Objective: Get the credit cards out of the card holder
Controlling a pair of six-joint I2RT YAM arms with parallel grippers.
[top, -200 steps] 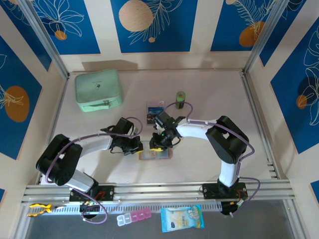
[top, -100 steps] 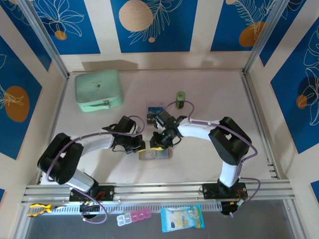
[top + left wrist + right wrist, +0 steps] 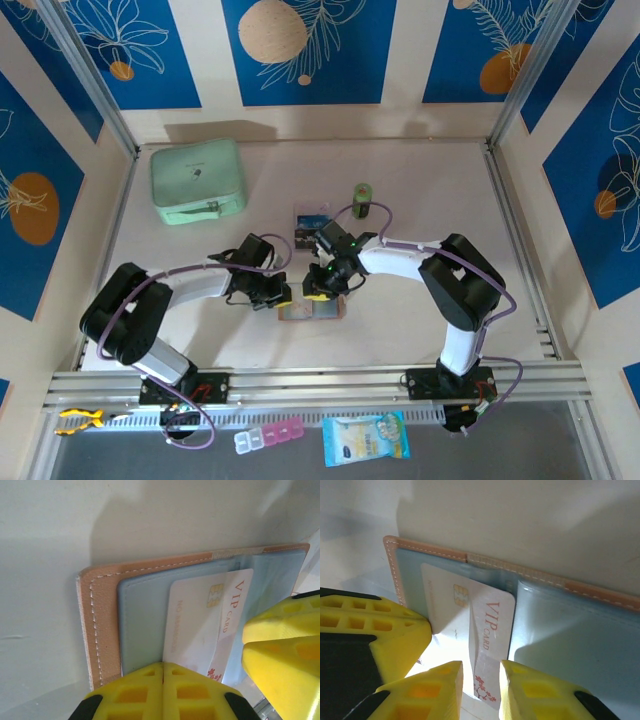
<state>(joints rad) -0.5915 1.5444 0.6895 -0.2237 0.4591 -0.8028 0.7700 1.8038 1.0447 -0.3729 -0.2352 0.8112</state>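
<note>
My left claw [image 3: 163,672], shut on its edge, held the card holder [image 3: 100,625]. My right claw [image 3: 481,672], barely parted, straddled a credit card [image 3: 470,615], gripping nothing; next it should pinch and pull.

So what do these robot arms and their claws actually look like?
The left arm and the right arm are built alike: white tube-shaped links joined by chunky black joints. A purple-grey cable loops along each. The left claw and the right claw each have two bright yellow plastic fingers, moulded with a grid of square hollows.
</note>
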